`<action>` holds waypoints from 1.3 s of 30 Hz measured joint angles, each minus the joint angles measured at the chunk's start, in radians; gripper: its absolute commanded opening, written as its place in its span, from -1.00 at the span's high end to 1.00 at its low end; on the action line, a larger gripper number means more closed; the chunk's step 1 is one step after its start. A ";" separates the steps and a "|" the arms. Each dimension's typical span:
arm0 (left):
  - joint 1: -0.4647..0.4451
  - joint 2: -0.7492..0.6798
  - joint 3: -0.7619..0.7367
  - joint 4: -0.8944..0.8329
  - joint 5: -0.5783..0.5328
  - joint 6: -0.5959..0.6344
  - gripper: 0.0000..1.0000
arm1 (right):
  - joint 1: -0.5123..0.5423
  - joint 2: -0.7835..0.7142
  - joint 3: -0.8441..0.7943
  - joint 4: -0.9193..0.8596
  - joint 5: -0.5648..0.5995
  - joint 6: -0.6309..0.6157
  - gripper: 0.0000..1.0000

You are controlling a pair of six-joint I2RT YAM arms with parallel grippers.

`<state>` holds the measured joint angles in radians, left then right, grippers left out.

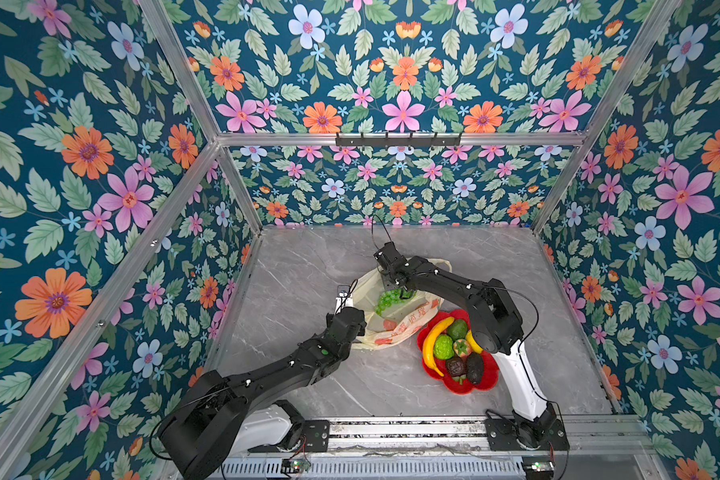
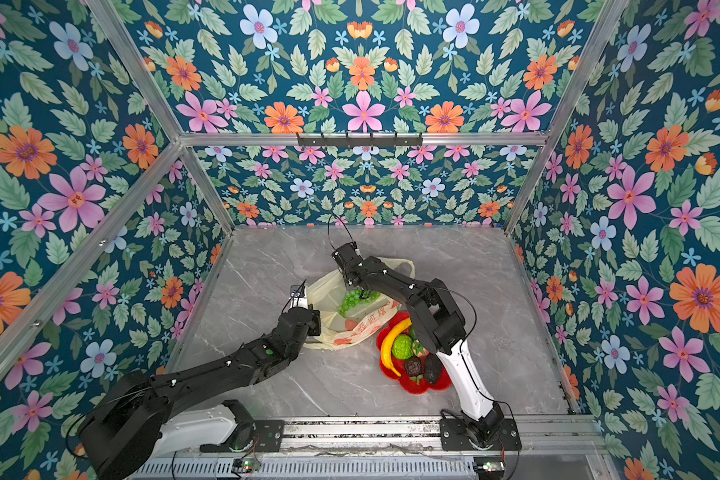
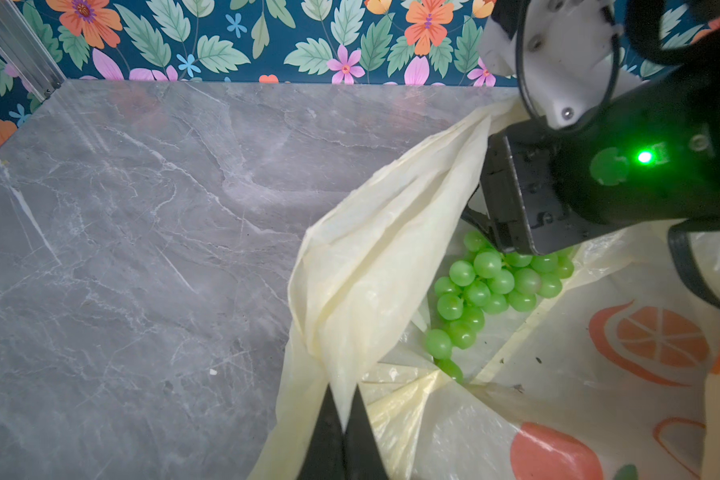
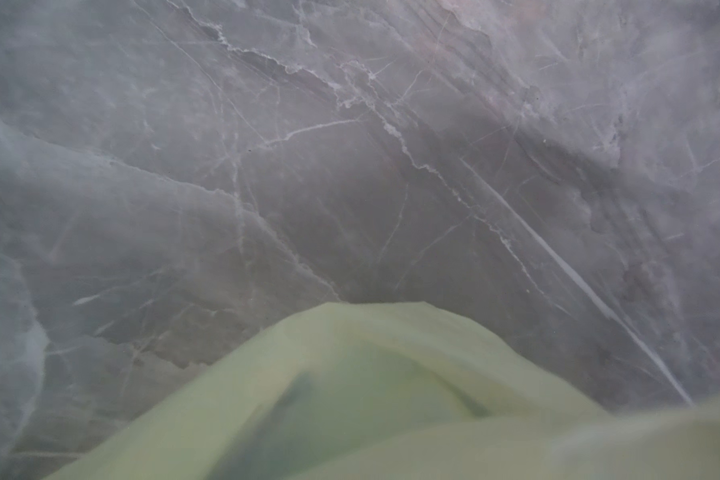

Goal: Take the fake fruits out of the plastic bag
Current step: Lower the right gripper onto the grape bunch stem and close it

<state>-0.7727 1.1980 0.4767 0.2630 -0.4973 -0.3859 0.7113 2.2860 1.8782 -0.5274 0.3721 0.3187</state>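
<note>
The plastic bag (image 1: pixel 395 324) lies open on the grey table, cream-yellow with orange prints. A green grape bunch (image 1: pixel 389 300) rests inside its mouth, also clear in the left wrist view (image 3: pixel 487 282). My left gripper (image 3: pixel 342 386) is shut on a gathered fold of the bag's edge (image 3: pixel 391 232). My right gripper (image 1: pixel 402 289) reaches down into the bag mouth right over the grapes; its fingers are hidden among bag and fruit. In the right wrist view blurred bag film (image 4: pixel 350 395) covers the jaws. Other fake fruits lie outside the bag: a banana (image 1: pixel 431 343), a bumpy lime-green ball (image 1: pixel 443 347), and dark brown pieces (image 1: pixel 456 366).
A red flower-shaped plate (image 1: pixel 491 374) holds the removed fruits, just right of the bag and under the right arm's elbow. The marble table (image 1: pixel 300 270) is boxed in by floral walls on three sides. A metal rail (image 1: pixel 391 430) runs along the front.
</note>
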 measured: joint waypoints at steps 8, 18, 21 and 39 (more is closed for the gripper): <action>0.000 0.002 0.000 0.005 0.001 0.000 0.98 | 0.001 0.051 0.087 -0.090 0.066 0.016 0.01; 0.000 0.001 0.000 0.006 0.001 0.000 0.97 | 0.001 0.090 0.147 -0.159 0.096 0.016 0.13; 0.000 0.000 -0.001 0.006 0.000 0.000 0.97 | 0.001 0.094 0.154 -0.168 0.103 0.016 0.21; 0.000 0.000 -0.001 0.006 0.000 0.000 0.96 | 0.000 0.103 0.169 -0.204 0.158 0.020 0.63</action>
<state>-0.7727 1.1980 0.4755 0.2691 -0.4973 -0.3859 0.7113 2.3886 2.0468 -0.7319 0.5304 0.3389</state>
